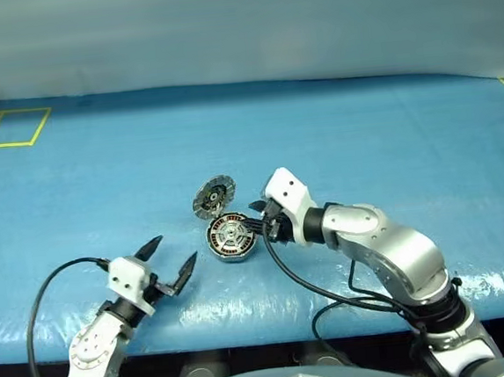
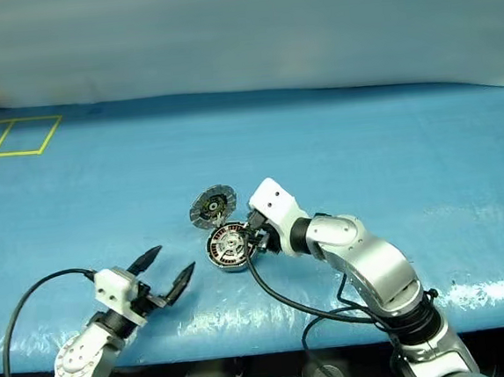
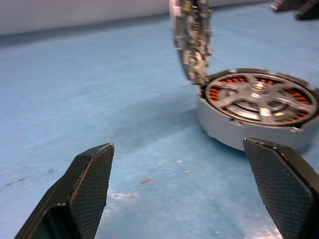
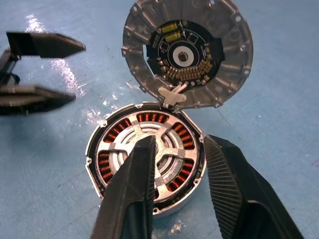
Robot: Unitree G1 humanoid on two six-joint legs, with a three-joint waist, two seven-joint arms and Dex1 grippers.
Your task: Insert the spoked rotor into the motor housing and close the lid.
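Rotor (image 4: 149, 152) already seated in the housing (image 1: 230, 238) mid-table, lid (image 4: 187, 52) standing open at its far edge. Right hand (image 4: 179, 154) over the housing, fingers slightly apart, gripping nothing; left hand (image 1: 170, 262) wide open nearby. Best to nudge the lid's top edge gently, then press flat.

My motor housing (image 4: 147, 159) is a round grey metal puck lying flat on the blue table (image 1: 389, 141); inside it I see a ring of orange-copper windings; my spoked rotor (image 4: 144, 149) sits down in it, its shiny silver spokes and hub facing up, level with the top edge; my lid (image 4: 188, 52) is a round grey disc joined to the housing's far edge by a small hinge; it stands open, nearly upright; its ribbed inner face shows, with a dark round board of tiny parts in the middle.
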